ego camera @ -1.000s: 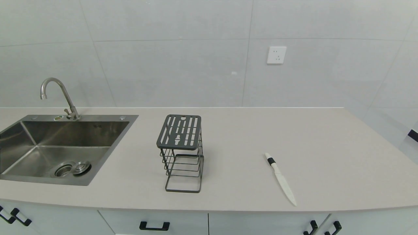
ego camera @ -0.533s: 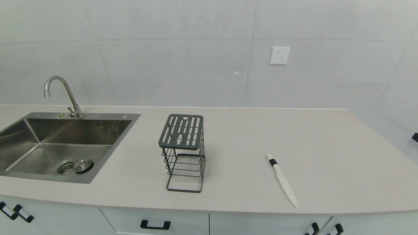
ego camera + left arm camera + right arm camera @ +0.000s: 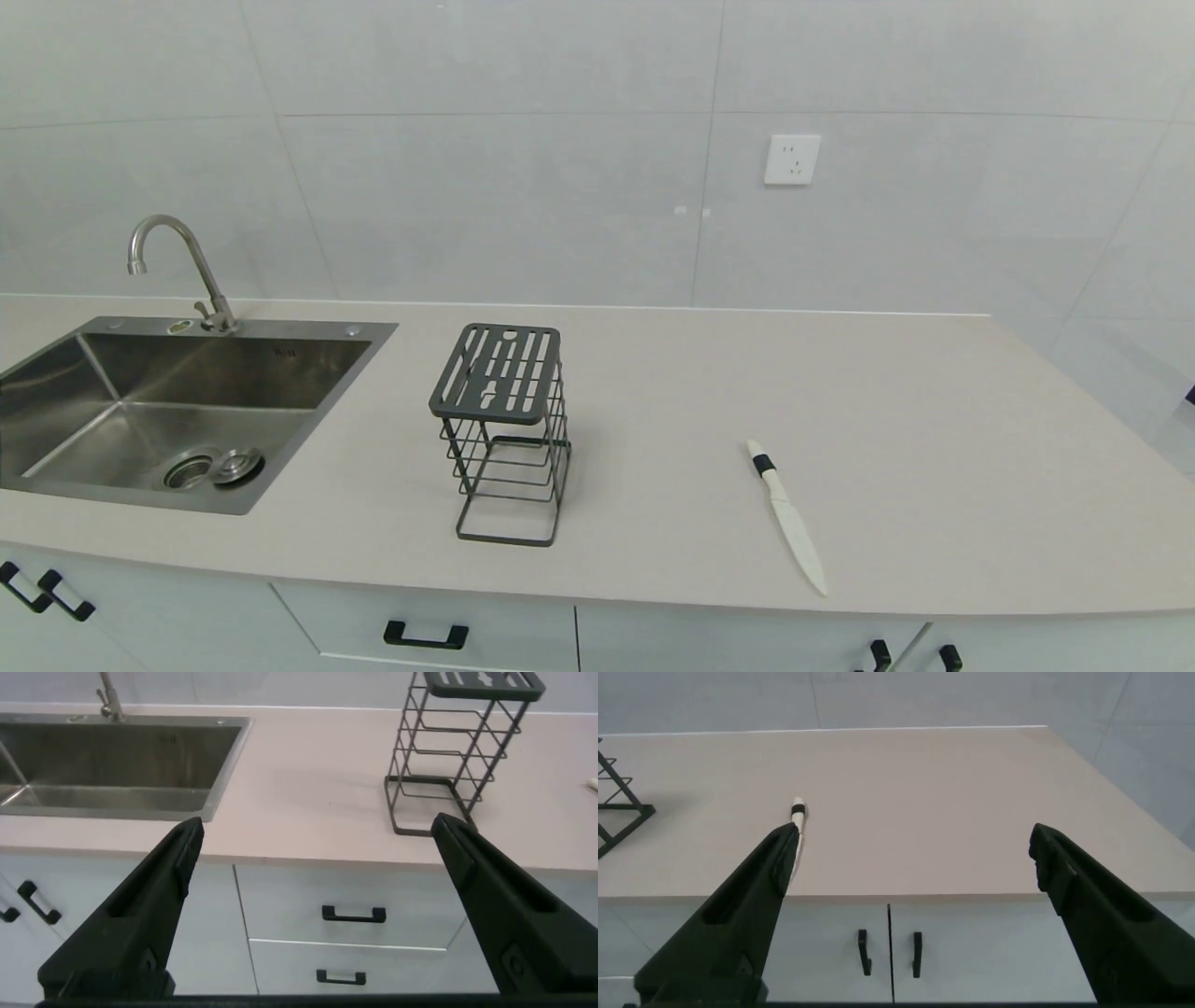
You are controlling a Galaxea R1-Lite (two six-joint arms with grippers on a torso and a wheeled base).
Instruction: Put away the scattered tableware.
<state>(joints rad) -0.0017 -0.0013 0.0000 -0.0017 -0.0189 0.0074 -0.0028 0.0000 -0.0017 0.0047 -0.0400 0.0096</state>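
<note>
A white knife [image 3: 786, 515] with a black band near its handle end lies flat on the beige counter [image 3: 887, 411], right of centre near the front edge. A dark wire knife rack [image 3: 504, 429] with a slotted top stands upright mid-counter. My left gripper [image 3: 318, 826] is open and empty, held in front of the counter's front edge, facing the rack [image 3: 458, 756]. My right gripper [image 3: 913, 833] is also open and empty, off the front edge. The knife [image 3: 798, 821] lies beyond it, its lower part hidden by one finger [image 3: 738, 915].
A steel sink [image 3: 140, 411] with a curved faucet [image 3: 177, 271] is set into the counter's left end. Cabinet drawers with black handles [image 3: 353, 915] run below the counter. A wall socket [image 3: 792, 159] sits on the tiled wall. Bare counter stretches right of the knife.
The whole head view has shifted a little, so the camera moved. The knife and the rack keep their places on the counter.
</note>
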